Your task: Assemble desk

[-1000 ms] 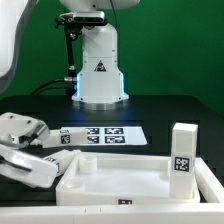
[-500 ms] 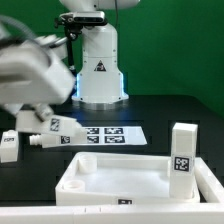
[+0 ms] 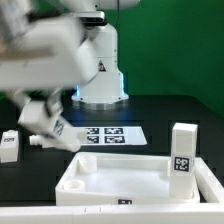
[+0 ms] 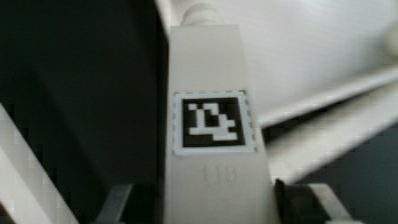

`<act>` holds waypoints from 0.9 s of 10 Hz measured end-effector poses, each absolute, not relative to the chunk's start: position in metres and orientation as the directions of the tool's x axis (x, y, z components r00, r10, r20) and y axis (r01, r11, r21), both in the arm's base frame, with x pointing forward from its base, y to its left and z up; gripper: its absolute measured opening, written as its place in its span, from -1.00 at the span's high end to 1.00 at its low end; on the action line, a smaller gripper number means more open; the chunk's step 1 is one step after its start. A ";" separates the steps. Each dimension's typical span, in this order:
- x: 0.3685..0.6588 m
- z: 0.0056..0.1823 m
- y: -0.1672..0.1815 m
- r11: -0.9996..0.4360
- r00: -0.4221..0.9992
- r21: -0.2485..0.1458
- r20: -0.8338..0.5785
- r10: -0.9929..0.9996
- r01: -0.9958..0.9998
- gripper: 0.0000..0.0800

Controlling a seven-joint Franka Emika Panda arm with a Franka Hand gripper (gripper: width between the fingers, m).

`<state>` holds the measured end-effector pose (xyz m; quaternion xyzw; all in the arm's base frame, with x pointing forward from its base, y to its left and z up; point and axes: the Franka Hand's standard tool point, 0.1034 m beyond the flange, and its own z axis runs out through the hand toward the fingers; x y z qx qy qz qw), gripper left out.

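Observation:
The white tray-like desk top (image 3: pixel 120 182) lies at the front of the black table. One white tagged leg (image 3: pixel 182 150) stands upright in its corner on the exterior view's right. My gripper (image 3: pixel 42 118) hangs blurred above the table on the exterior view's left, shut on a second leg (image 3: pixel 56 128) that tilts down from it. In the wrist view this leg (image 4: pixel 214 110) runs straight out between the two fingers (image 4: pixel 306 202), its tag facing the camera. A third leg (image 3: pixel 8 147) lies on the table at the far left edge.
The marker board (image 3: pixel 108 133) lies flat behind the desk top. The arm's white base (image 3: pixel 100 70) stands at the back centre before a green wall. In the wrist view, blurred white surfaces show behind the held leg.
My gripper has risen from the table on the exterior view's left, carrying the leg up and rightward. The leg at the far left has come into view where the gripper was.

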<state>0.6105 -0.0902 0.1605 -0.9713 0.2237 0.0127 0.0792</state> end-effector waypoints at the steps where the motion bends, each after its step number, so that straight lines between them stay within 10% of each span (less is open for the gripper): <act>1: 0.607 0.162 -0.086 -0.891 0.897 -0.149 0.040 -0.439 -0.429 0.29; 9: 0.612 0.158 -0.066 -0.931 0.769 -0.083 0.541 -0.341 -0.355 0.29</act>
